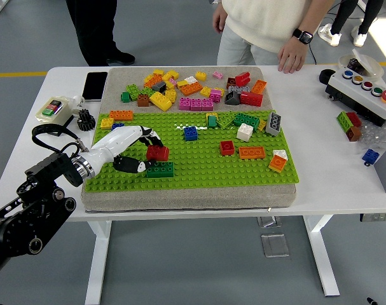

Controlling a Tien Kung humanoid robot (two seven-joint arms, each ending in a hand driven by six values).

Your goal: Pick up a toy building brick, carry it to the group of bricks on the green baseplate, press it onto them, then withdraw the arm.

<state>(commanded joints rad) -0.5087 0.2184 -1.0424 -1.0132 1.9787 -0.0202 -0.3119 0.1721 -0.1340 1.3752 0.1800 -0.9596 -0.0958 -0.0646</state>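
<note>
The left hand (137, 151) gripped a red brick (158, 153) just above the dark green brick (159, 169) near the green baseplate's (199, 170) front-left corner. The carry looked nearly done; next it needed lining up the studs and pressing down.

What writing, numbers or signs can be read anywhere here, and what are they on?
None can be read.
Grey bricks on the green baseplate: dark ring marks, no letters.
Button box: coloured buttons, no legible labels.
Phone: dark screen.
Person's watch: too small to read.
</note>
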